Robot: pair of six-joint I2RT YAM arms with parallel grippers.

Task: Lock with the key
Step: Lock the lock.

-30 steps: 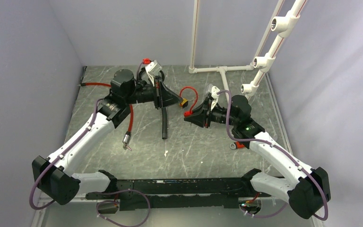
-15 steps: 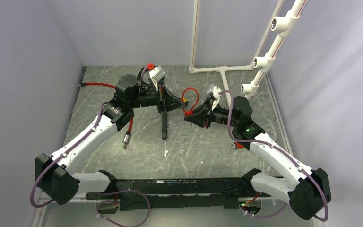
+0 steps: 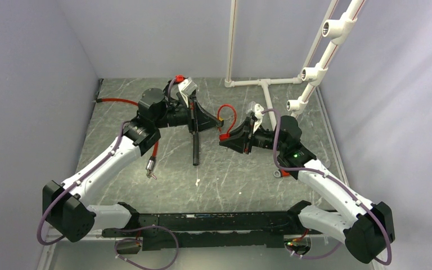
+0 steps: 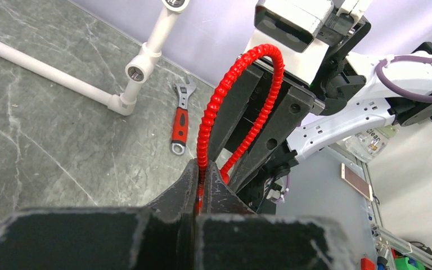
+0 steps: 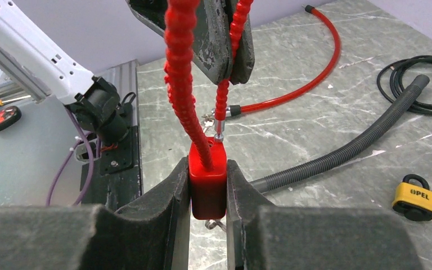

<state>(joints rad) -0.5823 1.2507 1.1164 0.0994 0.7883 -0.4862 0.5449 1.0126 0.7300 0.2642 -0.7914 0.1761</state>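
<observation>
My right gripper [image 5: 208, 169] is shut on the red lock body [image 5: 207, 194] of a cable lock and holds it above the table. A red ribbed cable [image 5: 180, 79] loops up out of the body. My left gripper [image 4: 204, 169] is shut on the cable's free end [image 4: 209, 118], and its metal tip [image 5: 219, 128] hangs just above the body's top. A metal key ring [image 5: 214, 225] shows under the body; the key itself is hidden. In the top view the left gripper [image 3: 212, 121] and right gripper [image 3: 224, 139] meet at mid-table under the cable loop [image 3: 229, 109].
A yellow padlock [image 5: 415, 197] lies on the table. A black corrugated hose [image 3: 195, 147] and a red hose [image 3: 155, 143] lie under the left arm. A red-handled wrench [image 3: 282, 172] lies by the right arm. A white pipe frame [image 3: 264, 84] stands at the back.
My left gripper has moved down slightly with the cable end, still close to the right gripper. The right gripper has shifted slightly with the lock body.
</observation>
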